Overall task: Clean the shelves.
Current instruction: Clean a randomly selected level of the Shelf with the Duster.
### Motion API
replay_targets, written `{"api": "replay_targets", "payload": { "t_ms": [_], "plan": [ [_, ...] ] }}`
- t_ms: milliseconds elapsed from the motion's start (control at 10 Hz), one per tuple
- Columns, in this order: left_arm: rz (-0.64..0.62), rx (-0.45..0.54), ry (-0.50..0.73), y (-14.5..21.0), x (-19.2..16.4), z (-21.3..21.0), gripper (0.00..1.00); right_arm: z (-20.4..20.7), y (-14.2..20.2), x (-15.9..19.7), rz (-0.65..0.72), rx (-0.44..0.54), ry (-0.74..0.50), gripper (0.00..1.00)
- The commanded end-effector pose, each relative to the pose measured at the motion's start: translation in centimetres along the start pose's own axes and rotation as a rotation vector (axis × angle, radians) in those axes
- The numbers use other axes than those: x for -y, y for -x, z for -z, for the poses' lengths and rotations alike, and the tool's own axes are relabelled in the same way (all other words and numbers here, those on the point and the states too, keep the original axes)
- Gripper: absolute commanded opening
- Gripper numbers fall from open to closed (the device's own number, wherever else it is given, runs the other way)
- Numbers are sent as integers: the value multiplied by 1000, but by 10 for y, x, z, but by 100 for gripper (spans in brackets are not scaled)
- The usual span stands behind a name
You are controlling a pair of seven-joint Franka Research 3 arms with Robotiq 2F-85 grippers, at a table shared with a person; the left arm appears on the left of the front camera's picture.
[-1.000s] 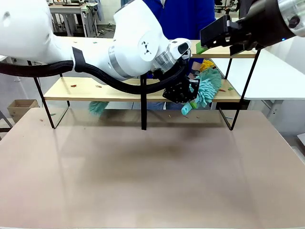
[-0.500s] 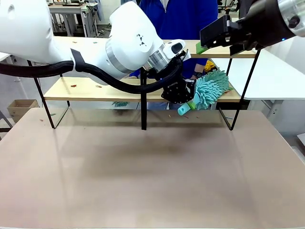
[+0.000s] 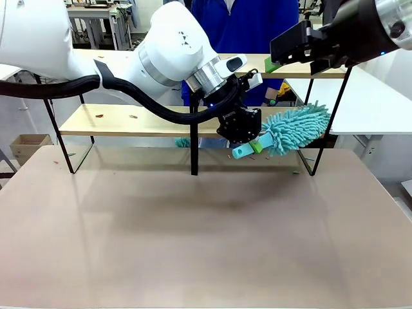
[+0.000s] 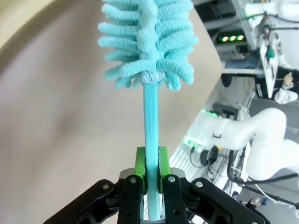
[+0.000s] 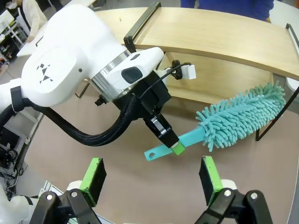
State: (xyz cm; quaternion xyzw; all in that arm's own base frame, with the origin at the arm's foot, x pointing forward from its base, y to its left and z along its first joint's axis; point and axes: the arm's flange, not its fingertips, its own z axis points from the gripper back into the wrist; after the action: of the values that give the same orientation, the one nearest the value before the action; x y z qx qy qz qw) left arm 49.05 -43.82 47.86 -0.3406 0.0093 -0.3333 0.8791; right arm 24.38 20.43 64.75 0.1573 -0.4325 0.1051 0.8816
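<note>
The shelves are two light-wood boards in a black frame: a lower board (image 3: pixel 129 120) and an upper board (image 3: pixel 302 67), also seen from above (image 5: pixel 210 37). My left gripper (image 3: pixel 248 140) is shut on the handle of a teal fluffy duster (image 3: pixel 296 127), just right of the central post (image 3: pixel 194 148). The duster head (image 5: pixel 240 116) points right, along the front edge of the lower board's right end; I cannot tell whether it touches. In the left wrist view the green pads (image 4: pixel 141 163) clamp the handle (image 4: pixel 152 121). My right gripper (image 5: pixel 152 182) hovers high above, open and empty.
A person in blue (image 3: pixel 244 26) stands behind the shelves. Small red bits (image 3: pixel 100 116) lie on the lower board's left part. A teal tuft (image 3: pixel 182 141) shows under that board. Crumbs (image 3: pixel 296 170) lie on the table (image 3: pixel 193 244). A cardboard box (image 3: pixel 26 145) sits far left.
My left wrist has turned, swinging the duster head from upright down and out to the right. The teal tuft under the lower board has moved right. The right arm stayed still.
</note>
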Motion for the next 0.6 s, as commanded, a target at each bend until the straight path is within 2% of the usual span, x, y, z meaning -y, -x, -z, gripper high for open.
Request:
{"api": "replay_targets", "payload": {
  "t_ms": [0,200,400,500],
  "plan": [
    [5,2,-51,10,-5,-17,13,1,0,1,4,1,-5,100],
    [34,-23,-77,27,-6,-26,13,1,0,1,4,1,-5,100],
    [134,-144,-80,50,-6,-32,13,1,0,1,4,1,-5,100],
    [143,-144,-107,58,-6,-33,13,1,0,1,4,1,-5,100]
  ]
}}
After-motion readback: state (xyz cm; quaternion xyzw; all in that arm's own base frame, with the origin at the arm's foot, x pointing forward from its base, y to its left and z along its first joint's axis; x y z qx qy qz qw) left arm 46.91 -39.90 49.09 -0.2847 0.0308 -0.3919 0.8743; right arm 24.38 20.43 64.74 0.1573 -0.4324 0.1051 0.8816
